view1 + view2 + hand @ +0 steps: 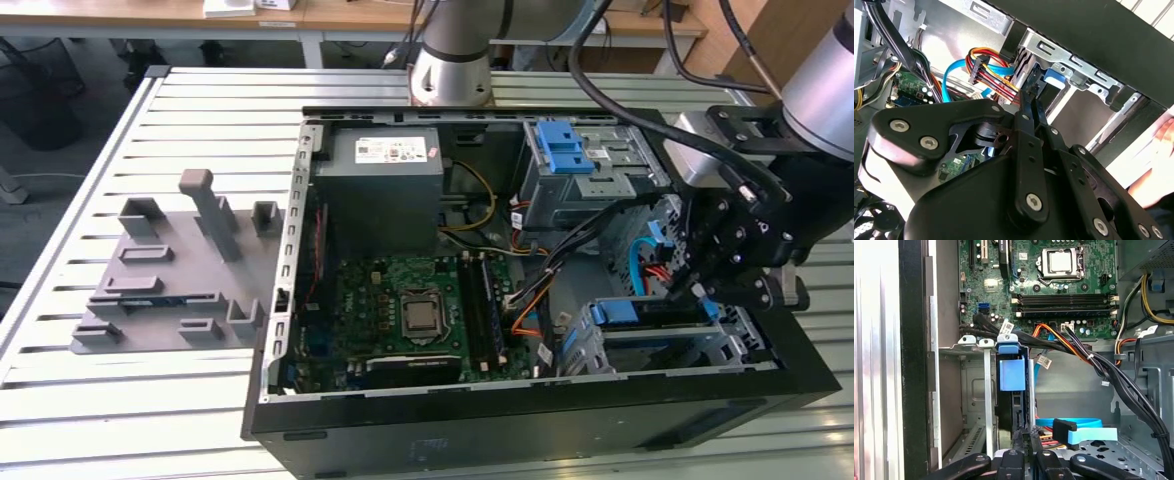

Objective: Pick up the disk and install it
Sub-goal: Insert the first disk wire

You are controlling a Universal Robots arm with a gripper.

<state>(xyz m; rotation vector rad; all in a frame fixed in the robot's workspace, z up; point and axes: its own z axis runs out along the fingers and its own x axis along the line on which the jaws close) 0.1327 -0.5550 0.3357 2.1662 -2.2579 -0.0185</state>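
Just ahead of the gripper (1023,442), the disk (1013,390) stands on edge in the metal drive cage (985,390), blue rail end outward, so it slides along the slot. Fingers look pressed together on the disk's near edge, seemingly to push it. Loose cables (1094,365) run beside the gripper.

disk (1013,410) — mostly hidden in bay
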